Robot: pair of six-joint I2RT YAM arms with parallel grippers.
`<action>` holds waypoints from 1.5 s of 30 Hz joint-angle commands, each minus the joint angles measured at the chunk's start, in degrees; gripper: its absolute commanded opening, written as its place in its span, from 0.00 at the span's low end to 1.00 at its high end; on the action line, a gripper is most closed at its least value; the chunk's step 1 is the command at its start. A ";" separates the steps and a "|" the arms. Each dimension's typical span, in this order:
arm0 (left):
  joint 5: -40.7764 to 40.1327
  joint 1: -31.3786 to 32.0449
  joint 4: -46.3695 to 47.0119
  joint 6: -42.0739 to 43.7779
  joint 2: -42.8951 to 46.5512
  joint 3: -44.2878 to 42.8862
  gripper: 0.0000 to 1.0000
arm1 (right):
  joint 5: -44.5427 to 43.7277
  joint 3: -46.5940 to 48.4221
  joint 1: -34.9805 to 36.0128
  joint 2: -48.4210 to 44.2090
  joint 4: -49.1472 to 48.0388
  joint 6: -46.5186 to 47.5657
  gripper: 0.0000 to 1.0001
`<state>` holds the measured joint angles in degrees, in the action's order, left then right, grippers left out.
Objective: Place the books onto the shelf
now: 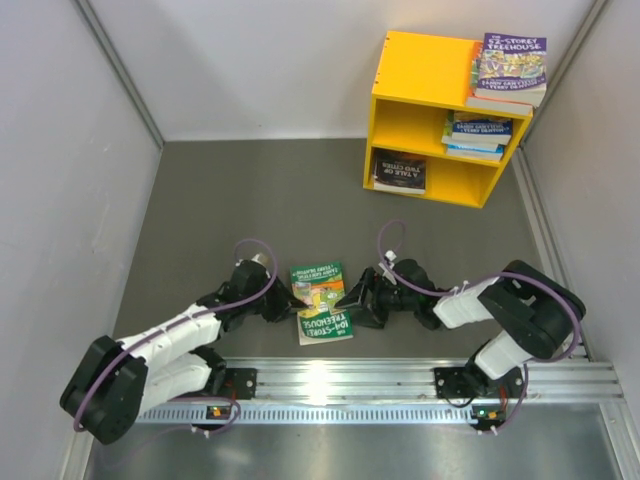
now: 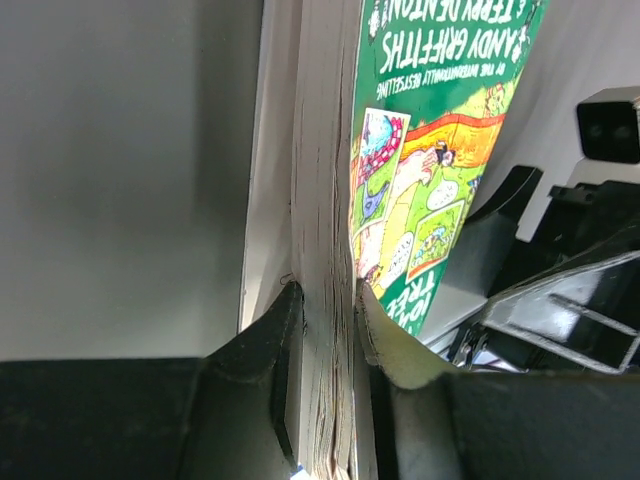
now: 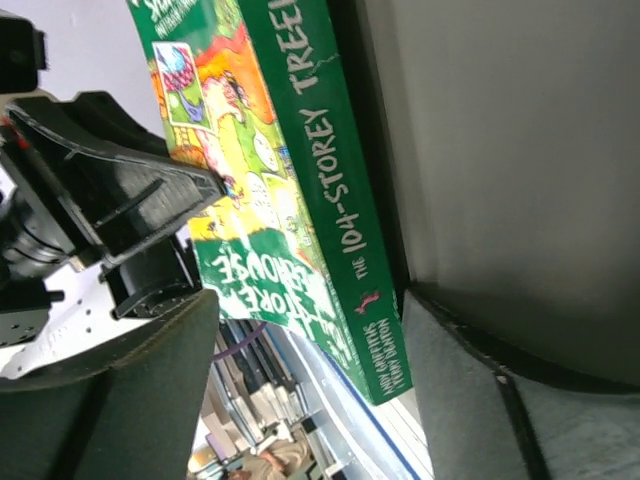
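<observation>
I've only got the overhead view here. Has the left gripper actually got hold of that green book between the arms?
Observer: Yes. The left wrist view shows the left gripper shut on the green book, pinching its page edge from both sides.
Operator: And the right gripper?
Observer: In the right wrist view the right gripper is open, with its jaws on either side of the book's spine and not clamped on it.

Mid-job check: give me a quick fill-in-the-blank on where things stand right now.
The left pincer is shut on the ___ cartoon-covered paperback. The right pincer, straddling its spine, is ___. The dark-covered book lies in the ___ compartment of the bright yellow boxy shelf.
Missing: green; open; lower.
</observation>
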<state>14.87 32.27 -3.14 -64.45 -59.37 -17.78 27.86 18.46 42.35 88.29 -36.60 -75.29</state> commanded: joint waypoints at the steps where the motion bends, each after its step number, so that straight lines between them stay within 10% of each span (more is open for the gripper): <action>1: -0.37 -0.37 8.41 -1.21 -0.21 0.11 0.00 | -0.52 -0.62 3.70 2.06 -0.13 -2.49 0.72; 10: -0.98 -0.37 12.81 -4.02 -1.89 2.75 0.00 | -1.14 3.69 8.72 5.05 -6.03 -6.45 0.47; 21: -10.48 -0.28 1.49 -13.33 5.58 5.39 0.00 | -8.34 4.30 8.10 -3.02 3.71 -8.21 0.64; 36: -8.02 0.95 5.68 -11.76 -2.76 2.75 0.00 | -16.34 19.25 4.06 0.56 19.46 -6.10 0.49; 45: -3.55 1.04 11.30 -8.86 -5.13 3.10 0.00 | -14.50 15.91 4.50 2.76 14.46 -6.01 0.15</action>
<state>3.66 31.83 4.89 -76.16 -61.80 -14.39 12.73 33.08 46.37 90.24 -12.62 -80.12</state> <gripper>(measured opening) 0.245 0.437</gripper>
